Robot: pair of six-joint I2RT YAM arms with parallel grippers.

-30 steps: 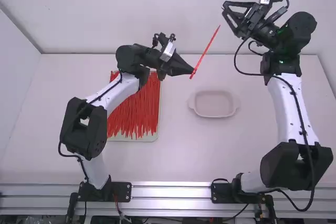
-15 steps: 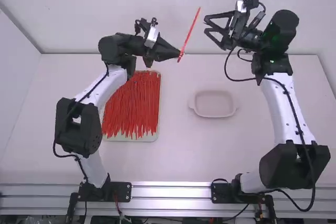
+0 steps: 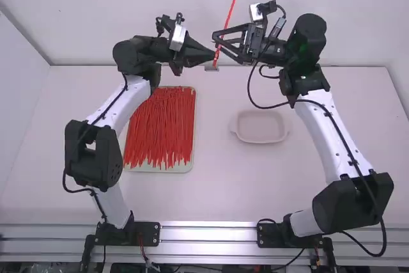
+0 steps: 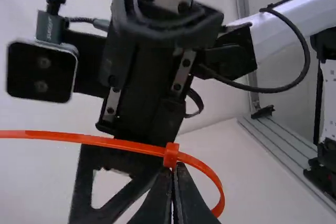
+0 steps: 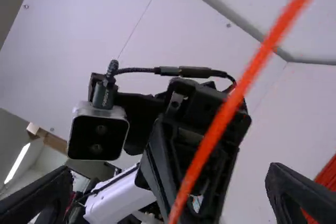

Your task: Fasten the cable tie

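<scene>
The left gripper [image 3: 209, 54] is clamped on the red cable tie [image 3: 228, 18] at its head, raised above the far middle of the table [image 3: 287, 177]. The tie stands more upright than 0.5 s ago. The right gripper [image 3: 217, 46], fingers spread wide, has crossed the earlier gap and now brackets the tie just beside the left fingertips. The tray [image 3: 163, 169] of spare ties and the white dish [image 3: 259, 126] are unmoved.

bright, even light from above, white table [image 3: 307, 177] washed pale — only soft, faint shadows on it
</scene>
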